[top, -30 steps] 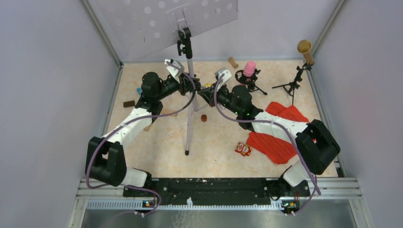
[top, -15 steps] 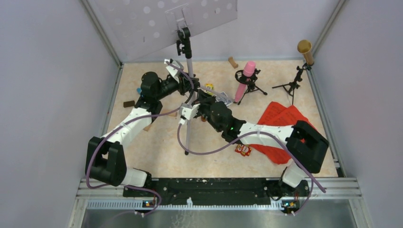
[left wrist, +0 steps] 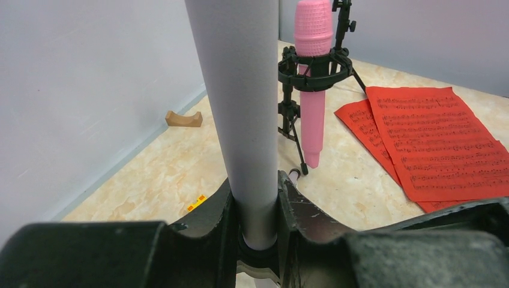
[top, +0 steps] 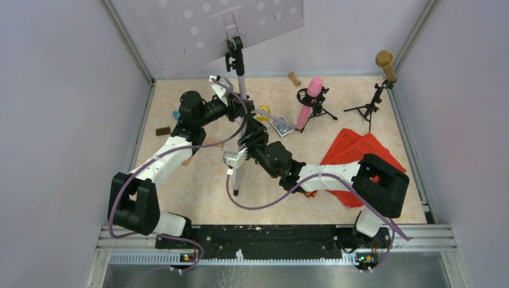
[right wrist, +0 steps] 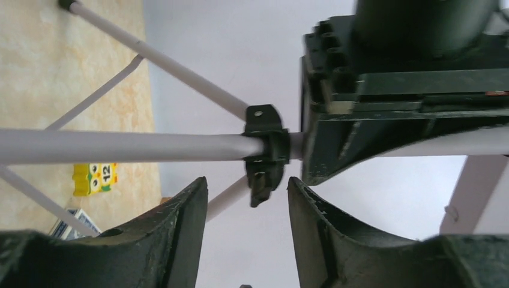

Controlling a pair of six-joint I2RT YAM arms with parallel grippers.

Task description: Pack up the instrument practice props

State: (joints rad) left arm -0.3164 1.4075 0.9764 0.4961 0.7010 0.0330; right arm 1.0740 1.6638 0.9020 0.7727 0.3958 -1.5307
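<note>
Clamping one pole [left wrist: 240,90], left jaws; right jaws parted, empty; pink microphone [top: 314,87], gold microphone [top: 385,59]: two.

grey hole-punched tray [top: 180,30] atop silver pole [left wrist: 240,90]; pink microphone [top: 308,101], gold microphone [top: 386,65] standing; red pages [top: 348,144] flat.

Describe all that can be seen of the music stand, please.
The music stand has a smooth silver pole, metal by its look, standing roughly upright near the middle of the table. A black clamp on top carries a grey tray with round holes. Thin silver legs branch from a black collar. The left gripper is clamped on the pole; the right gripper stands open at the collar.
</note>
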